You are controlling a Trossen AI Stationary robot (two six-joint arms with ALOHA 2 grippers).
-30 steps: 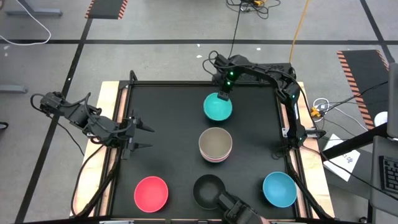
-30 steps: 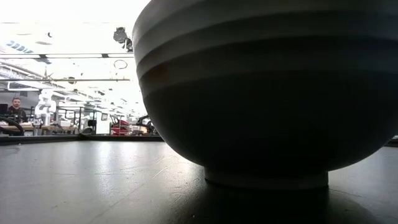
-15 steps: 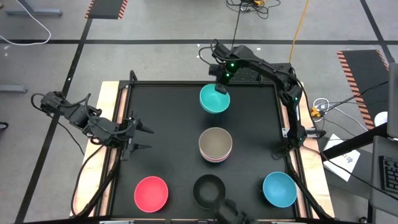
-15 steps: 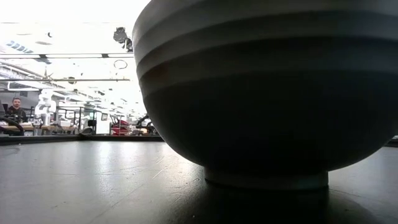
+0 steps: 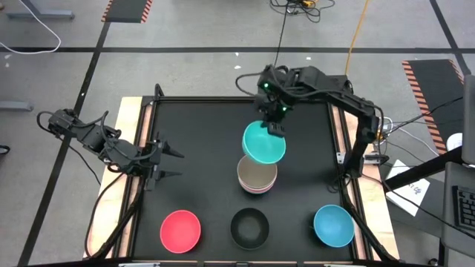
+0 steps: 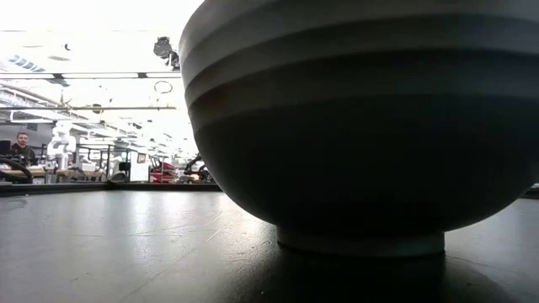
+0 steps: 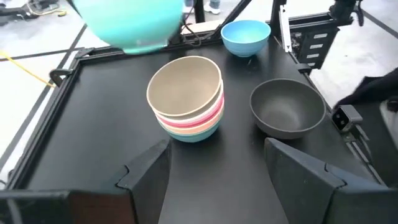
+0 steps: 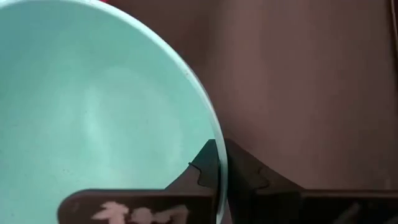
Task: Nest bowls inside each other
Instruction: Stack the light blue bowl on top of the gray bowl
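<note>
My right gripper (image 5: pixel 276 129) is shut on the turquoise bowl (image 5: pixel 263 142), which hangs in the air just far of the stack (image 5: pixel 257 173). The stack has an olive-grey bowl (image 7: pixel 185 87) on top, with white, pink and salmon rims showing below. The turquoise bowl (image 7: pixel 130 25) floats above and behind it in the left wrist view. The pink-red bowl (image 5: pixel 181 229), black bowl (image 5: pixel 249 228) and blue bowl (image 5: pixel 333 225) stand apart along the near edge. My left gripper (image 5: pixel 169 163) waits open at the table's left edge. My right gripper pinches the turquoise bowl's rim (image 8: pixel 214 134) on its far side, one finger inside the bowl and one outside. The fingers come from above, pointing down. The bowl is lifted clear of the table, mouth up, partly over the stack's far rim.
The black bowl (image 6: pixel 362 126) fills most of the low view. A raised frame (image 5: pixel 148 148) borders the black mat. There is open mat between the stack and the left gripper. A person (image 6: pixel 21 147) sits far off in the room behind.
My right gripper has carried the turquoise bowl from the far part of the table, first slightly farther and up, then toward the near edge, until it hangs by the stack. A dark shape at the near edge beside the black bowl has withdrawn.
</note>
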